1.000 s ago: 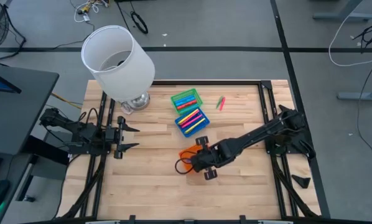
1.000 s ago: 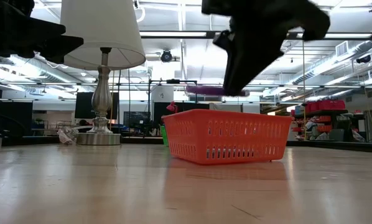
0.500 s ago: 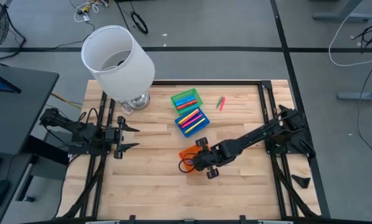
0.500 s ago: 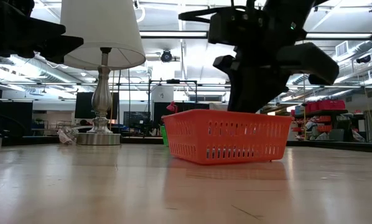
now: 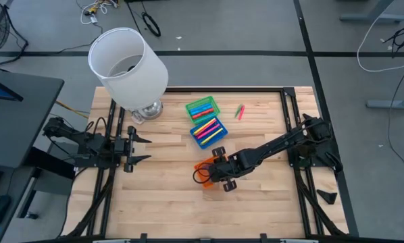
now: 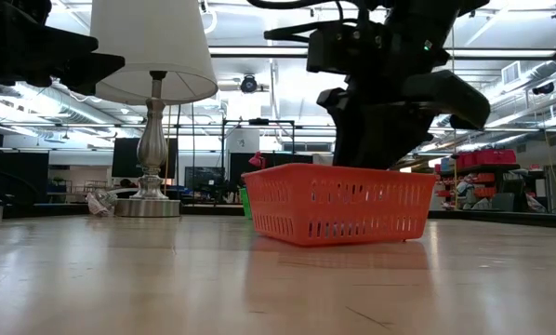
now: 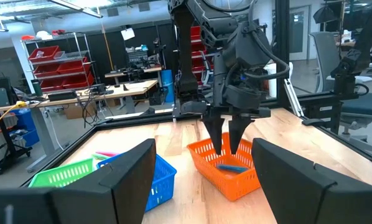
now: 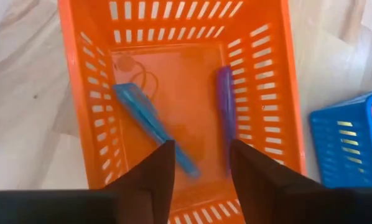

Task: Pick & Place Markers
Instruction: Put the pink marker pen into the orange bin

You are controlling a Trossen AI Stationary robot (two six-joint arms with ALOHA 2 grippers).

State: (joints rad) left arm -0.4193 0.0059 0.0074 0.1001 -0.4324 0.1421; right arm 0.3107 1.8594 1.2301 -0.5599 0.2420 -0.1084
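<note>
An orange tray (image 5: 200, 167) stands on the table near its middle. On the tray's floor lie a blue marker (image 8: 152, 127) and a purple marker (image 8: 225, 112), side by side. My right gripper (image 8: 201, 146) hangs open just over the tray's near end, pointing steeply down, with its fingers dipping below the rim (image 7: 226, 144). Nothing is between the fingers. The purple marker's near end runs up close to one finger. My left gripper (image 5: 140, 148) waits open at the table's left side.
A blue tray (image 5: 207, 130) and a green tray (image 5: 202, 108), both holding markers, stand just beyond the orange one. Two loose markers (image 5: 240, 111) lie on the table to their right. A lamp with a white shade (image 5: 128, 61) stands at the far left.
My right gripper has come down from above the orange tray until its fingers are inside the rim, and it has opened. The purple marker it held level above the tray now lies on the tray's floor beside the blue one.
</note>
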